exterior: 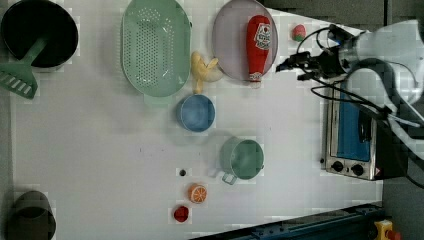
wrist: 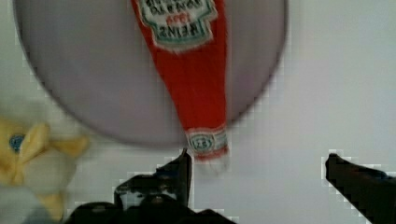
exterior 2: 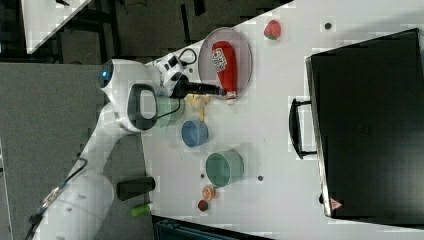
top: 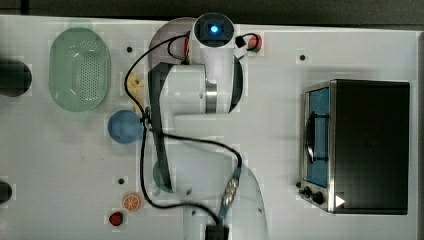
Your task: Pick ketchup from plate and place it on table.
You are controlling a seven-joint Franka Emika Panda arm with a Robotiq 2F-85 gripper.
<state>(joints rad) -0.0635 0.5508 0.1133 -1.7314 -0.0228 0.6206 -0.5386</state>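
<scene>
The ketchup (exterior: 257, 42), a red bottle with a white label, lies on its side on the pale lilac plate (exterior: 230, 37). Its whitish tip reaches over the plate's rim onto the white table (exterior: 100, 150). My gripper (exterior: 287, 67) hovers just off that tip, at the plate's right in the left view. In the wrist view the ketchup (wrist: 196, 84) lies across the plate (wrist: 93, 70), and its cap end sits beside one of the fingers (wrist: 182, 170). The gripper (wrist: 257, 163) is open wide with nothing between its fingers. In the right view the gripper (exterior 2: 220, 91) is at the ketchup's (exterior 2: 225, 62) tip.
A yellow toy (exterior: 202, 70), a green perforated basket (exterior: 155, 47) and a blue bowl (exterior: 196, 112) stand to the left of the plate in the left view. A strawberry (exterior: 299, 32) lies to its right. A green mug (exterior: 243, 159) and a toaster oven (exterior: 350, 135) stand nearer.
</scene>
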